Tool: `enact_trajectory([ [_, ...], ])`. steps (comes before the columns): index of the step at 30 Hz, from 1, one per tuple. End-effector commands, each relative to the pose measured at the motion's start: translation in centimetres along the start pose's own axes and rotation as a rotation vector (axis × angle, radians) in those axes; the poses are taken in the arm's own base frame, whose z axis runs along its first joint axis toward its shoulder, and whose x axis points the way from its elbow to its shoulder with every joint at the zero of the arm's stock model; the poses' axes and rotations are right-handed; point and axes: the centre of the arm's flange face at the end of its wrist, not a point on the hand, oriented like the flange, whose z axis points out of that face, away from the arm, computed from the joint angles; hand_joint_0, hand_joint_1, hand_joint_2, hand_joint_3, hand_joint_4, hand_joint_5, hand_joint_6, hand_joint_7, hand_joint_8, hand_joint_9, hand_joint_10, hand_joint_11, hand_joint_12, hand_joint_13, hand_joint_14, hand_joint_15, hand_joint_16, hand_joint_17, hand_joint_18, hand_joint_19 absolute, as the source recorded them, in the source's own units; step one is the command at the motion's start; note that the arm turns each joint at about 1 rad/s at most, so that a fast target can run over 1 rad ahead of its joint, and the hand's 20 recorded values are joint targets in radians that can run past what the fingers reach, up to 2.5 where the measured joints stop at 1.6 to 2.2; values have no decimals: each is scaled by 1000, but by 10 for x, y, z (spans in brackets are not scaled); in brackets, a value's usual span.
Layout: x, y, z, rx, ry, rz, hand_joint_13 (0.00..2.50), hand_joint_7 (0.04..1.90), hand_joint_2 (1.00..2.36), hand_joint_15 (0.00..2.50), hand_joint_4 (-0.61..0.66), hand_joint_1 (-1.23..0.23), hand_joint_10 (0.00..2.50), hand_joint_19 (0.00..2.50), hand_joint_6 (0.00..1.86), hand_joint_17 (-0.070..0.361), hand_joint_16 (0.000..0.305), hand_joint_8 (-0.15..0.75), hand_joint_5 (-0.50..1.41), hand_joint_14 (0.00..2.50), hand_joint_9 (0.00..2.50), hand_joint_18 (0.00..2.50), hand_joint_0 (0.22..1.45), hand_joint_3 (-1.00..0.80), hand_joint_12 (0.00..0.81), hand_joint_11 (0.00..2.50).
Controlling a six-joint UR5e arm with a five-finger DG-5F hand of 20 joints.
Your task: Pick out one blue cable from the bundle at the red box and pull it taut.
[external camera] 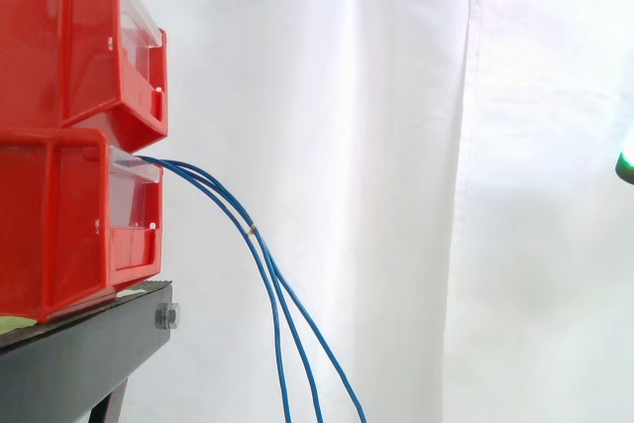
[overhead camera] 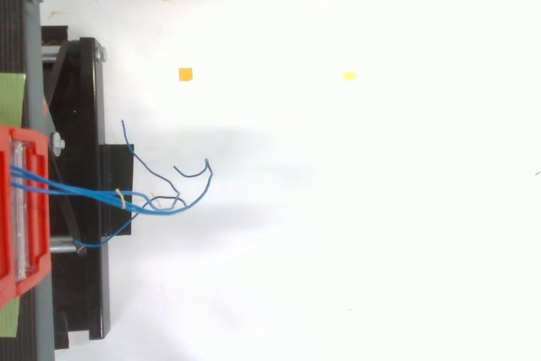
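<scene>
Robot hand [external camera: 626, 165] sits far from the blue cables [external camera: 251, 230] hanging from the lower red box [external camera: 50, 225]; its grip we cannot tell.

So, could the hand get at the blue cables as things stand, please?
Probably yes: open space lies between the hand and the blue cables, which hang free off the red bin.
</scene>
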Motion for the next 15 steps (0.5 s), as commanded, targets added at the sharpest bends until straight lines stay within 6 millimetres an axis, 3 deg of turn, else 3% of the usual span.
enact_trajectory([
  [1, 1, 1, 0, -2, 6, 3, 244, 623, 1000, 0, 158, -522, 0, 232, 501, 120, 53, 235, -247, 0, 468, 148, 499, -500, 303, 0],
  [6, 7, 2, 3, -25, 19, 2, 259, 623, 1000, 0, 162, -525, 0, 240, 501, 118, 53, 238, -246, 0, 469, 155, 499, -500, 305, 0],
  [9, 16, 0, 19, -55, 16, 3, 265, 626, 1000, 0, 164, -526, 0, 239, 501, 118, 52, 240, -246, 0, 471, 159, 498, -500, 306, 0],
  [11, 29, -12, 43, -61, 13, 5, 274, 627, 1000, 0, 164, -527, 0, 244, 501, 117, 52, 242, -246, 0, 476, 164, 498, -500, 307, 0],
  [15, 38, -15, 57, -88, 6, 12, 281, 629, 1000, 0, 168, -528, 0, 244, 501, 117, 52, 242, -246, 0, 474, 172, 499, -500, 308, 0],
])
